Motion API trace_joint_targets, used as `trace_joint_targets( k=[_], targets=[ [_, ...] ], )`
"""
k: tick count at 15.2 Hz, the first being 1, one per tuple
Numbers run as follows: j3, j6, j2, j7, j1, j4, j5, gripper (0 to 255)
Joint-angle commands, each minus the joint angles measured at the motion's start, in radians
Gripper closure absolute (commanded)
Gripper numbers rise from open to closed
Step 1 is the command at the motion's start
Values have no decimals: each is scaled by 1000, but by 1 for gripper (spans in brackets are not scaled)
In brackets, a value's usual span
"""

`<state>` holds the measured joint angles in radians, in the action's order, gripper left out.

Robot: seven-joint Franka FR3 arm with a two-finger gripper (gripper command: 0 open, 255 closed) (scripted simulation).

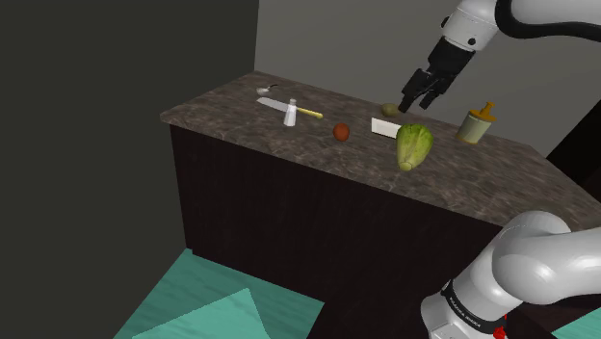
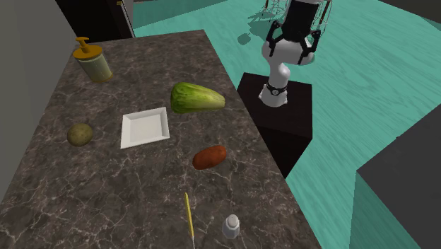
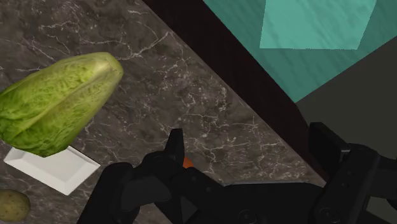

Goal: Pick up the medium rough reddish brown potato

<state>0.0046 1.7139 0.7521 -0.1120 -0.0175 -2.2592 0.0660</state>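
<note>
The reddish brown potato (image 1: 341, 131) (image 2: 210, 157) lies on the dark marbled counter (image 1: 241, 106) near its front edge. In the wrist view a small orange-red bit of the potato (image 3: 187, 163) peeks out beside the left finger (image 3: 175, 145). My black gripper (image 1: 416, 96) (image 3: 249, 137) hangs open above the counter, well up and toward the shoulder view's right of the potato, near the counter's robot-side edge. Nothing is between its fingers.
A green lettuce head (image 1: 414, 144) (image 2: 197, 97) (image 3: 57, 102) lies beside a white square plate (image 1: 385, 126) (image 2: 145, 127) (image 3: 54, 168). An olive potato (image 2: 80, 134), a pump bottle (image 1: 476, 123) (image 2: 93, 62), a shaker (image 1: 289, 113) (image 2: 230, 226) and a yellow-handled knife (image 1: 308, 113) also stand on the counter.
</note>
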Motion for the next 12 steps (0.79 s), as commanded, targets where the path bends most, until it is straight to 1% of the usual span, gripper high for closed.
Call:
trace_joint_targets(
  k=[1, 6, 12],
  targets=[
    [0, 0, 0, 0, 0, 0, 0, 0],
    [31, 107, -178, -137, -48, 45, 5, 0],
    [55, 200, -402, -299, -101, 141, 26, 0]
  ],
)
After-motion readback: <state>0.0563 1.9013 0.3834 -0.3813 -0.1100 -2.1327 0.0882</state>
